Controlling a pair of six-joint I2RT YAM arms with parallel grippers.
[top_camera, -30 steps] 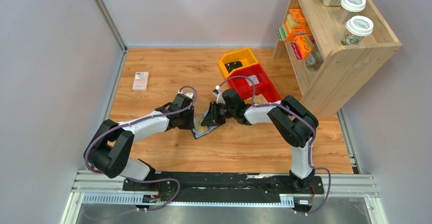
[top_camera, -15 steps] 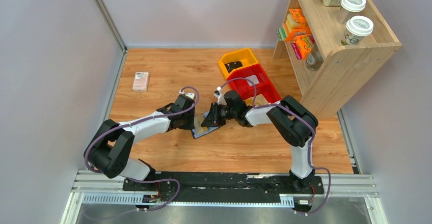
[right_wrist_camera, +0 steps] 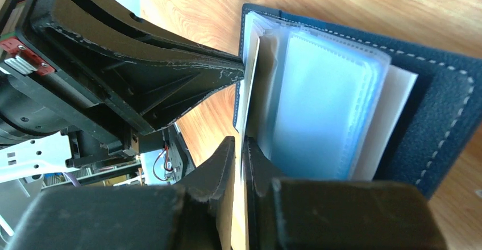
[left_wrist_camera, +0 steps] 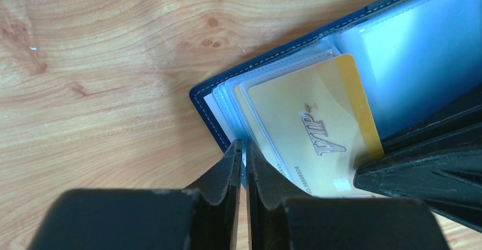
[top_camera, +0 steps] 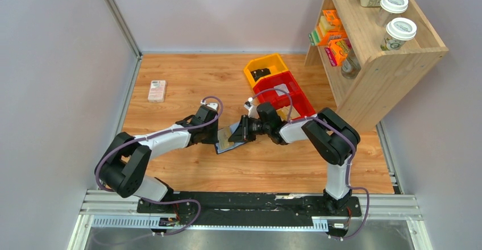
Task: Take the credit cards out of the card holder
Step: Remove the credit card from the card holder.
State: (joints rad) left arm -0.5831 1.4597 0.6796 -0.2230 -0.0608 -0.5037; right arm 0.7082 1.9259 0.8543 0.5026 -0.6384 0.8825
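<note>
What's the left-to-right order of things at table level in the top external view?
Pink-white box → left gripper → card holder → right gripper → red bin → wooden shelf. The yellow bin is left out, since it overlaps the red bin.

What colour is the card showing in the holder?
The card is gold with a darker gold edge; the left wrist view shows it best.
</note>
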